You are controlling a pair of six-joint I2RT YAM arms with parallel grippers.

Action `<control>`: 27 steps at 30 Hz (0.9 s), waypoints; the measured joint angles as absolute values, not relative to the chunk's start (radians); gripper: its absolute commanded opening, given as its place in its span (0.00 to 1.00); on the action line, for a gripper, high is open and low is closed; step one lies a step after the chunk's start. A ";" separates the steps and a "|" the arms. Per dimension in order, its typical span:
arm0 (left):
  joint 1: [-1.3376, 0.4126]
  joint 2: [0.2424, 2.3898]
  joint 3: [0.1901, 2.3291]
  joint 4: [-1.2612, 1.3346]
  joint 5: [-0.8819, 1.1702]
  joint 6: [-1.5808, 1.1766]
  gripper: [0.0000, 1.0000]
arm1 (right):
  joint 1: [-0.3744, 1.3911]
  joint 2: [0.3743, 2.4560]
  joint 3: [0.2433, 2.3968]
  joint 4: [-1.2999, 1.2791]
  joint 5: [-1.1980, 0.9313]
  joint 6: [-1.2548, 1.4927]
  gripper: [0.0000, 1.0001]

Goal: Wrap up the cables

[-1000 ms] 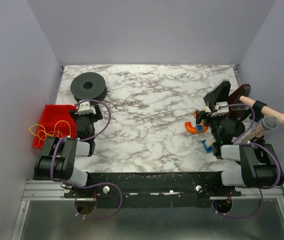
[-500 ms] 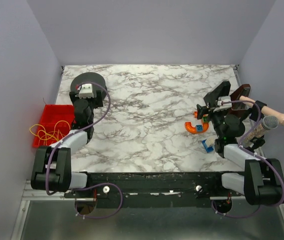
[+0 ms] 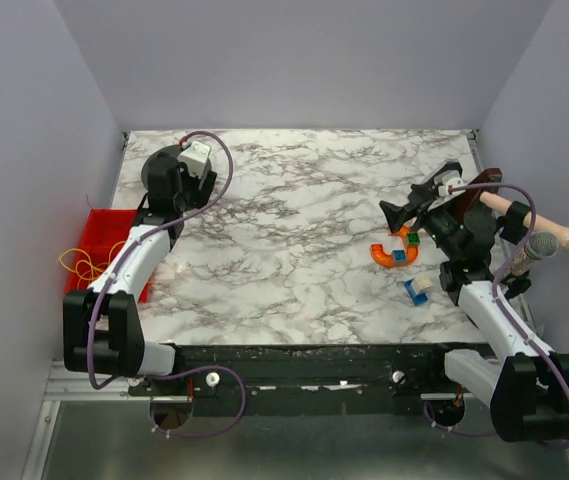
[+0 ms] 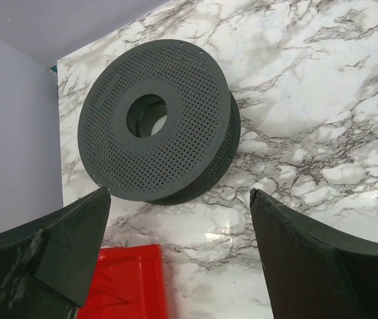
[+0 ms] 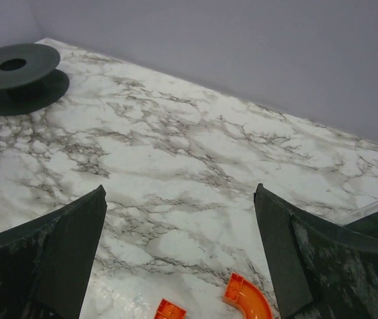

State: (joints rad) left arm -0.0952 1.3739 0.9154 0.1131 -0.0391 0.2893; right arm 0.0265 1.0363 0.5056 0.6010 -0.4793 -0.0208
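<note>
The left fingers [image 4: 62, 259] have moved from the red bin [image 3: 99, 228] to the black spool [image 4: 155, 119]; the right fingers [image 5: 49, 259] pushed forward.

Middle of the white marble tabletop [image 3: 294, 225] is bare, a wide lane between both arms. Far-left corner is taken by the black perforated spool [image 4: 175, 133]. The red plastic tray [image 3: 99, 232] is at the left edge, with thin yellow wire [image 3: 86, 266] looping over its rim. Right side is tight: orange curved tube piece [image 3: 392, 256], small blue block [image 3: 417, 290], and a wooden-handled tool [image 3: 539, 225], possibly stacked on other items.
</note>
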 measured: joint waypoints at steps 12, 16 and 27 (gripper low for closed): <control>0.034 1.365 1.098 -0.371 -0.105 0.386 0.89 | 0.049 1.016 0.532 0.535 -0.606 0.040 1.00; 0.121 1.343 1.098 -0.474 -0.107 0.447 0.83 | 0.060 1.023 0.557 0.529 -0.651 0.047 1.00; 0.317 1.409 1.123 -0.631 -0.032 0.749 0.40 | 0.136 1.032 0.633 0.434 -0.690 -0.002 1.00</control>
